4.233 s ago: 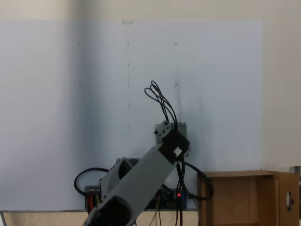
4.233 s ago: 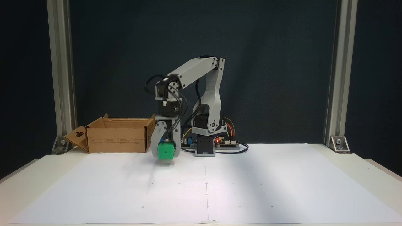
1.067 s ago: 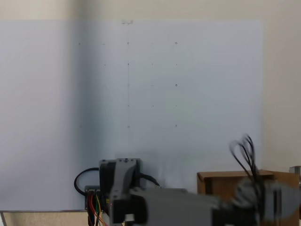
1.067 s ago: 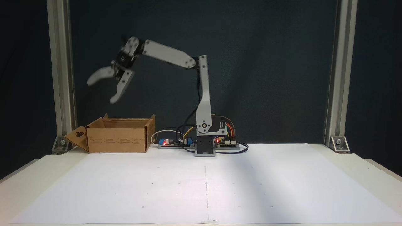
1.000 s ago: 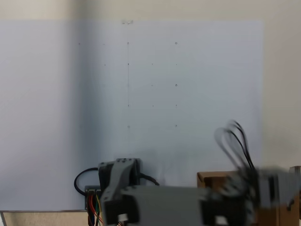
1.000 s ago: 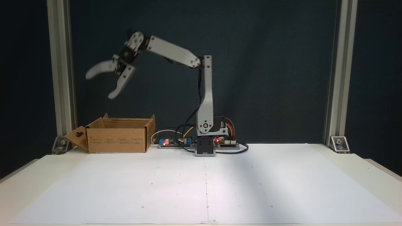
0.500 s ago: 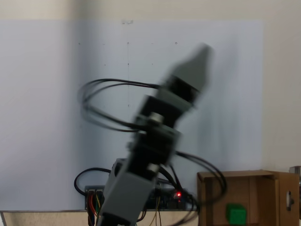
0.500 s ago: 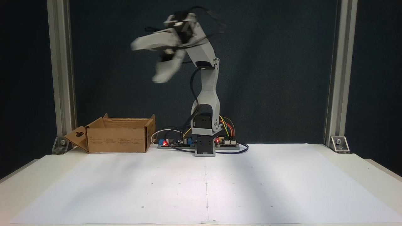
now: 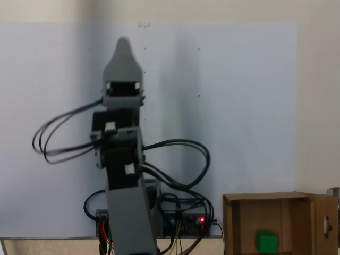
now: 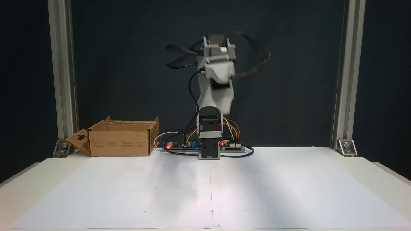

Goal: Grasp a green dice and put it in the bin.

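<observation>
Dice (image 9: 266,240): inside bin (image 9: 239,223) | jaws: raised, well apart from bin, state cannot be told

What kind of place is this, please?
Probably a lab test bench: aluminium frame posts against a dark backdrop, white paper with small marks over the table, and bare circuit boards at the arm's base.
</observation>
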